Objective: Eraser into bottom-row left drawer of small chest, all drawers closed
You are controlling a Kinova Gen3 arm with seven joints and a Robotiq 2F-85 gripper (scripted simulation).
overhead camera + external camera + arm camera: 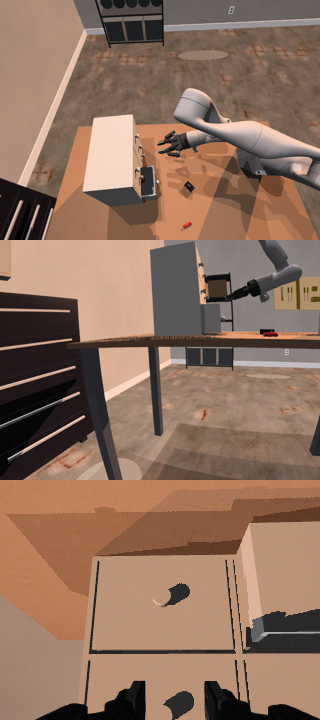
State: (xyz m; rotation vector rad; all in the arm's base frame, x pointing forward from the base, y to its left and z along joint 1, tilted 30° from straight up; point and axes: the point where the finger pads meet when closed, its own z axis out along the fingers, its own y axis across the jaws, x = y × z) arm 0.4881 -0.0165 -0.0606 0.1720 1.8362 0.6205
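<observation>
Half-open, empty claw (161, 146) hovers before the small chest (111, 155). A dark red block, likely the eraser (142, 180), lies in the open bottom-left drawer (154, 180). Push its front squarely and slowly so the chest stays put.

Beside the one chest (109, 157) I count one pulled-out drawer (149, 183), roughly six knobs (137, 135), two loose items.

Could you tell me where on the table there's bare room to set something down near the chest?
Bare stretches lie between the chest and the near table edge, and around the red cylinder. It is crowded by the open drawer, black block and gripper.
</observation>
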